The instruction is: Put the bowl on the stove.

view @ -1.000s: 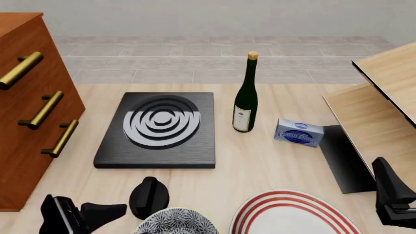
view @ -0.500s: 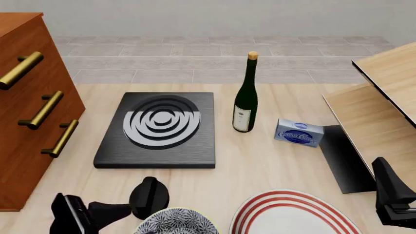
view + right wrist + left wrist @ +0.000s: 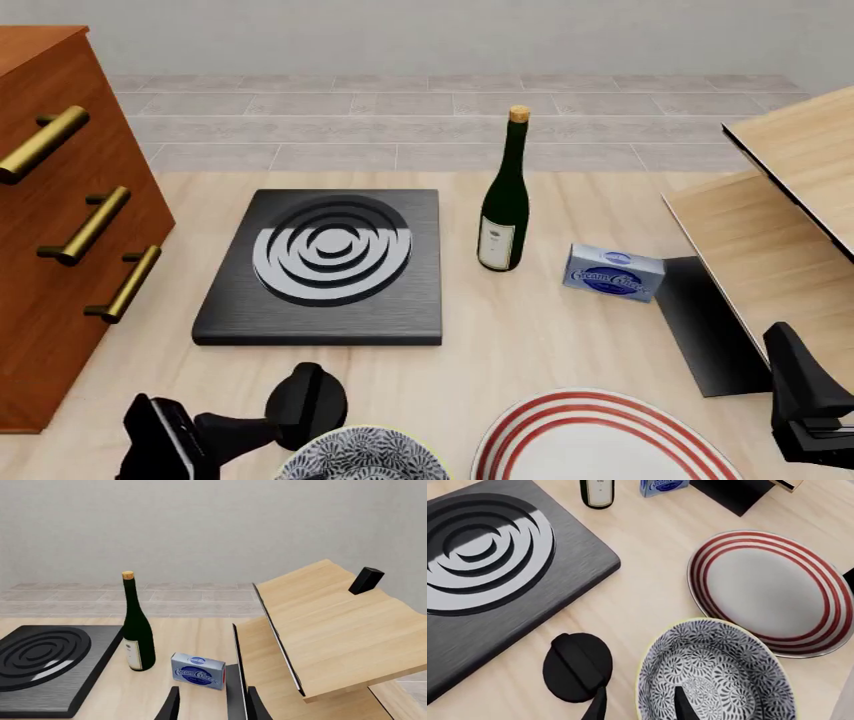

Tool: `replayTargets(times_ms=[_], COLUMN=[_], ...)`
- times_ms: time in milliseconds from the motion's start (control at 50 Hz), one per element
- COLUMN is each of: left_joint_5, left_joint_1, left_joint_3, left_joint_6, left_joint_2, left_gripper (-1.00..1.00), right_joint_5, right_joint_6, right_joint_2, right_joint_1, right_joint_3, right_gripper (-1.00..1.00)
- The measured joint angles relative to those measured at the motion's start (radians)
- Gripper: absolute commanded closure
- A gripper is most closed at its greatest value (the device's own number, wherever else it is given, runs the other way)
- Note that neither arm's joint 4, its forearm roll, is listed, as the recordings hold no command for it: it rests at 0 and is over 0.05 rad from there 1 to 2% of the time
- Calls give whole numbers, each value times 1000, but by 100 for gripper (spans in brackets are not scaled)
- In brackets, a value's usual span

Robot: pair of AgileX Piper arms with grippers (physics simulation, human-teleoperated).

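The black-and-white patterned bowl [image 3: 363, 455] sits at the table's near edge, partly cut off in the front view; it also shows in the left wrist view [image 3: 714, 677]. The black stove [image 3: 327, 262] with silver rings lies flat farther back, and shows in the left wrist view [image 3: 487, 575]. My left gripper [image 3: 254, 435] is open just left of the bowl. In the left wrist view [image 3: 639, 707] one finger is outside the bowl's rim and the other over its inside. My right gripper [image 3: 807, 415] is open and empty at the near right [image 3: 213, 710].
A black knob [image 3: 307, 400] stands just left of the bowl. A white plate with red rings [image 3: 601, 440] lies right of it. A wine bottle [image 3: 505, 200] and a blue box [image 3: 611, 272] stand right of the stove. A wooden drawer cabinet [image 3: 60, 220] is on the left, a wooden shelf [image 3: 787, 200] on the right.
My left gripper has moved right, closer to the bowl. The right arm and all objects have stayed still.
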Motion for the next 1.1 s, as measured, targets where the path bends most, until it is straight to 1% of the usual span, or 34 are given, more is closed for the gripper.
replayTargets(times_ms=[1100], left_joint_5=[-219], left_joint_1=[-20], left_joint_3=[0], left_joint_6=[14], left_joint_2=[261], left_gripper=[-100], right_joint_5=[0], right_joint_6=[0], right_joint_2=[0], right_joint_1=[0], right_joint_3=[0], right_gripper=[-100])
